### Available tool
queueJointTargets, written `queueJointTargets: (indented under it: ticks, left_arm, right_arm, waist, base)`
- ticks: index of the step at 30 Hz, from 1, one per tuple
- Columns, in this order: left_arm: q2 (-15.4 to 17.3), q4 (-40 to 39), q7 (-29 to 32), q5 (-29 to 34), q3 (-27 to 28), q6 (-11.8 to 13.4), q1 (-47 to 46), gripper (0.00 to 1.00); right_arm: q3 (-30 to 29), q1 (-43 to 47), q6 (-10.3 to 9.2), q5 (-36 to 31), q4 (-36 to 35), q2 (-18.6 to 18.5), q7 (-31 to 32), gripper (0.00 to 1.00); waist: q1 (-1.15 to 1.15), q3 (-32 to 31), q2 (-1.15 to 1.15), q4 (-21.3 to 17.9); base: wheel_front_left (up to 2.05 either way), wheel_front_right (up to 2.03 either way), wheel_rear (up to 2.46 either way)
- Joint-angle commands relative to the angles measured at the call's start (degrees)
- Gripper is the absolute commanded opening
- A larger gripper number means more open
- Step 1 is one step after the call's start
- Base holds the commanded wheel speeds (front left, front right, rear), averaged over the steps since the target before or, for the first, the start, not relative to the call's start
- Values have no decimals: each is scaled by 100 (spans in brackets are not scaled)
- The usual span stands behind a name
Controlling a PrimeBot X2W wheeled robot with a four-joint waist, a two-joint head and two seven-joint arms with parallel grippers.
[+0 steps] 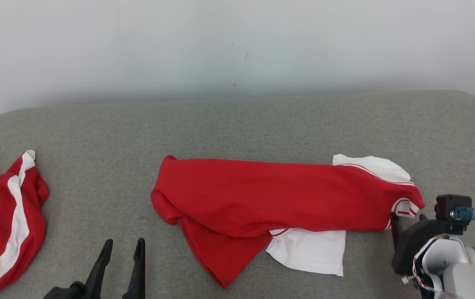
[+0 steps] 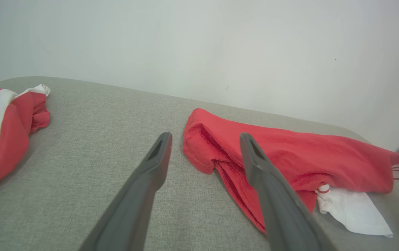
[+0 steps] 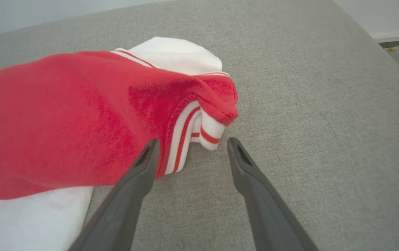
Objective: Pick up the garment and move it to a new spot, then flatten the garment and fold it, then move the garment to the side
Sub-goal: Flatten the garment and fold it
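The red and white garment (image 1: 270, 195) lies crumpled in a long band across the middle of the head view, on the grey fabric surface (image 1: 262, 124). A white panel (image 1: 310, 251) pokes out under its lower edge, and another white part shows at its upper right end. The right jaws are released and grasp nothing. In the right wrist view their two dark fingers (image 3: 248, 177) stand spread at the bottom centre, with the striped hem (image 3: 185, 139) just above the gap and the left-hand fingertip right against the red cloth. The left jaws are released too, their fingers (image 1: 102, 265) apart at the lower left of the head view over bare surface, near the garment's left end. A second red garment with a white stripe (image 1: 5, 216) lies bunched at the far left edge, well apart. A pale wall (image 1: 237, 41) runs across the top
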Motion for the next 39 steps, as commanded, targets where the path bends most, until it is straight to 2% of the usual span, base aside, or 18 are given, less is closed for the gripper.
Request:
queueJointTargets:
  ticks: [1,3,4,7,11,16,23,29,30,31,32,33,39]
  left_arm:
    - [-12,4,-5,-36,26,10,80,100]
    - [-29,-13,-5,-44,50,10,94,100]
    - [-44,-26,-5,-48,58,10,118,100]
    - [-53,-45,-5,-44,80,10,136,100]
    - [-69,-76,-5,-39,110,10,108,100]
    - [-67,-94,-5,-37,76,10,-13,100]
    - [-71,-52,-5,-64,25,10,-103,100]
    - [-76,-42,-5,-61,39,10,-138,100]
    - [-78,-47,-5,-62,44,10,-133,100]
    - [-78,-54,-5,-62,49,10,-126,100]
    - [-79,-59,-5,-61,57,10,-118,100]
    - [-79,-61,-5,-57,65,10,-110,100]
    - [-95,-56,-5,-20,127,10,-53,100]
  right_arm:
    - [60,265,6,-51,-252,-5,264,100]
    - [215,523,6,135,-594,-2,593,100]
    - [435,775,6,375,-995,-7,872,100]
    - [797,1205,6,699,-1556,-6,1218,100]
    - [1069,1424,6,965,-1946,-7,1517,100]
    - [1243,1202,6,1087,-1825,-5,1601,100]
    - [1414,808,7,566,-1214,-5,1765,100]
    - [1501,734,7,505,-815,0,1826,100]
    - [1503,733,7,483,-775,6,1814,92]
    - [1498,734,7,443,-749,7,1791,40]
    - [1502,727,7,413,-742,7,1746,15]
    - [1501,721,7,409,-746,7,1706,0]
    - [1253,719,6,597,-1231,-11,1407,0]
  waist:
    - [1,-59,0,46]
    - [1,-81,0,67]
    - [1,-90,0,87]
    - [1,-83,0,103]
    - [1,-17,0,108]
    - [1,120,0,189]
    - [1,258,0,366]
    - [1,305,0,487]
    - [1,308,0,496]
    - [1,313,0,504]
    - [1,315,0,510]
    - [1,313,0,512]
    - [1,242,0,479]
  base:
    - [0,0,0]
    - [0,0,0]
    - [0,0,0]
    - [0,0,0]
    - [0,0,0]
    - [0,0,0]
    - [0,0,0]
    - [0,0,0]
    - [0,0,0]
    - [0,0,0]
    - [0,0,0]
    - [0,0,0]
    - [0,0,0]
